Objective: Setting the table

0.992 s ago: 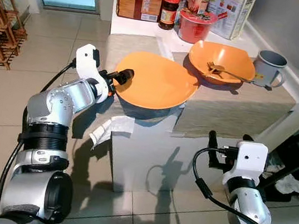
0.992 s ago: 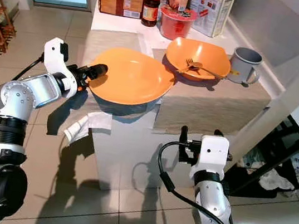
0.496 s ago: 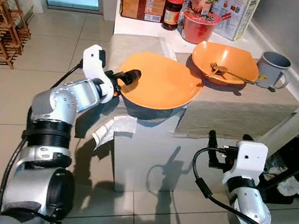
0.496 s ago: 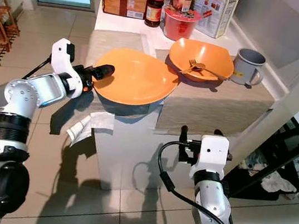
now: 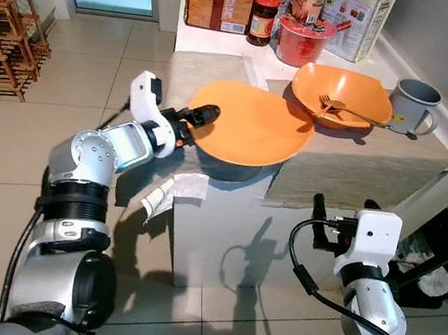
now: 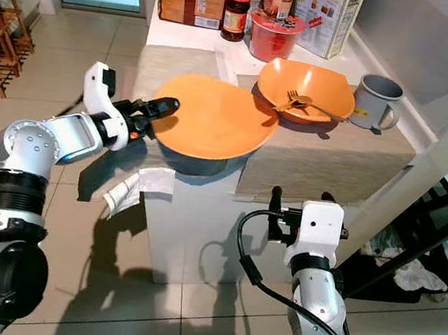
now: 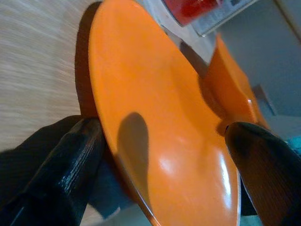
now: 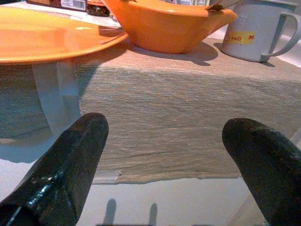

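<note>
A wide orange plate (image 5: 251,125) rests on the near left part of the small table (image 5: 214,233), casting a shadow beneath it. My left gripper (image 5: 200,116) is shut on the plate's left rim; in the left wrist view the rim runs between the black fingers (image 7: 70,165). Behind and to the right, an orange bowl (image 5: 341,88) holding a fork (image 5: 344,110) sits on the beige mat (image 5: 359,167). A grey mug (image 5: 411,103) stands beside it. My right gripper (image 8: 164,155) is open, low in front of the table's edge.
Food packets, a jar and a red tub (image 5: 300,40) crowd the counter behind the table. A white napkin (image 5: 171,193) hangs off the table's left front corner. A wooden rack (image 5: 5,25) stands far left, and a dark frame with cloths (image 5: 447,251) on the right.
My left gripper has carried the plate a little to the right, closer to the bowl. The right arm has stayed still. The camera has shifted slightly.
</note>
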Controlling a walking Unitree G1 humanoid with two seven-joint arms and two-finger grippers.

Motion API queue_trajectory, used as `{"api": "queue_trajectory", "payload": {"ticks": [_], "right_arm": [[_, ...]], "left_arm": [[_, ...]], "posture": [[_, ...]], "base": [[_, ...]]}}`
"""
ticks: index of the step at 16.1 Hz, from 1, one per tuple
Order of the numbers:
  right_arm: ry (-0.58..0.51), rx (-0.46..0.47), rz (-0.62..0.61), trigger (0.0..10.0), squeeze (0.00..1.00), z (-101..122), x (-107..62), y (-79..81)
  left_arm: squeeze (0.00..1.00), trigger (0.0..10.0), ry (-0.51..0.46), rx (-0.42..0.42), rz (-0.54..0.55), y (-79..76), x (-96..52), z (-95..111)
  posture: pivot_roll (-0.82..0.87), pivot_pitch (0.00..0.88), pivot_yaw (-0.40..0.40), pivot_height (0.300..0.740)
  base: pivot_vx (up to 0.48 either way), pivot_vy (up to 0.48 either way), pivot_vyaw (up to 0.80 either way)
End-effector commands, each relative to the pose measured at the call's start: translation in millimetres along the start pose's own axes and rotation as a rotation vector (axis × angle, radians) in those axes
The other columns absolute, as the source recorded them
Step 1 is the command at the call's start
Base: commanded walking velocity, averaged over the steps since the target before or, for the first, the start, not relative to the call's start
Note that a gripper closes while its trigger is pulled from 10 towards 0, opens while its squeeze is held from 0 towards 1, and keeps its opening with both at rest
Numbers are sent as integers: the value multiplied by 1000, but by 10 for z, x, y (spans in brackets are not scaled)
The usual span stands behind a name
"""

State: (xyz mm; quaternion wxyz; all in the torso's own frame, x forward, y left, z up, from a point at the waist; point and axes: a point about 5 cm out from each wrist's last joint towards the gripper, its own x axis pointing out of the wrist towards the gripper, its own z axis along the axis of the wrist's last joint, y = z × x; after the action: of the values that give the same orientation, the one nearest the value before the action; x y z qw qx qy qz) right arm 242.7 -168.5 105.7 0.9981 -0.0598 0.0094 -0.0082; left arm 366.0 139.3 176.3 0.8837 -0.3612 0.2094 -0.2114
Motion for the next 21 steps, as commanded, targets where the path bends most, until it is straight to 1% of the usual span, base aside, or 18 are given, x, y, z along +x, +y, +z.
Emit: {"api": "queue_trajectory", "payload": {"ticks": [1, 3, 6, 8, 9, 11, 12, 13, 14, 15, 16, 17, 18, 19, 20, 21], "right_arm": [[-8, 2, -11, 10000, 90, 28, 19, -18], [-8, 1, -10, 10000, 94, 31, 19, -17], [-7, -2, -13, 10000, 90, 30, 16, -21], [-4, -4, -16, 10000, 86, 25, 20, -28], [-3, -4, -16, 10000, 90, 22, 17, -27], [-2, -3, -14, 10000, 86, 20, 16, -24], [-1, -4, -12, 10000, 86, 15, 17, -21], [-2, -4, -9, 10000, 90, 16, 21, -15], [-3, -4, -7, 10000, 90, 18, 27, -10], [-3, -5, -6, 10000, 90, 18, 32, -9], [-3, -5, -5, 10000, 86, 17, 38, -8], [-5, -5, -5, 10000, 90, 22, 47, -4], [-10, -4, -6, 10000, 86, 33, 58, 0], [-12, -4, -6, 10000, 90, 37, 64, 1], [-13, -5, -3, 10000, 86, 33, 65, -1], [-13, -6, -3, 10000, 82, 32, 65, -2]], "left_arm": [[0, 10000, 22, -19, -40, -118, 85, -45], [0, 10000, 14, -11, -38, -137, 131, -88], [0, 10000, 1, 24, -7, -106, 145, -86], [0, 10000, -4, 55, 23, -62, 150, -90], [0, 10000, 4, 103, 72, 8, 149, -111], [0, 10000, 16, 91, 67, 15, 147, -132], [0, 8824, 45, 70, 71, 23, 152, -174], [0, 8118, 71, 36, 64, 16, 162, -215], [0, 10000, 78, 21, 55, -4, 172, -229], [0, 10000, 72, 18, 46, -21, 181, -225], [0, 10000, 73, 34, 49, -17, 188, -222], [0, 10000, 68, 92, 79, 20, 186, -210], [0, 10000, 33, 293, 151, 84, 162, -149], [0, 10000, 6, 482, 189, 103, 143, -105], [0, 10000, -38, 538, 184, 71, 130, -65], [0, 10000, -51, 566, 183, 52, 125, -57]], "posture": [[-31, 9, -2, 740], [-32, 9, -2, 740], [-37, 9, -1, 740], [-39, 7, -1, 740], [-39, 5, -1, 740], [-39, 5, -1, 740], [-35, 0, -5, 740], [-35, 0, -5, 740], [-34, 0, -6, 740], [-34, 0, -6, 740], [-33, 0, -7, 740], [-33, 0, -7, 740], [-34, 0, -6, 740], [-34, 0, -6, 740], [-30, 0, -11, 740], [-30, 0, -11, 740]], "base": [[0, 0, 0], [0, 0, 0], [0, 0, 0], [0, 0, 0], [0, 0, 0], [0, 0, 0], [0, 0, 0], [0, 0, 0], [0, 0, 0], [0, 0, 0], [0, 0, 0], [0, 0, 0], [0, 0, 0], [0, 0, 0], [0, 0, 0], [0, 0, 0]]}}
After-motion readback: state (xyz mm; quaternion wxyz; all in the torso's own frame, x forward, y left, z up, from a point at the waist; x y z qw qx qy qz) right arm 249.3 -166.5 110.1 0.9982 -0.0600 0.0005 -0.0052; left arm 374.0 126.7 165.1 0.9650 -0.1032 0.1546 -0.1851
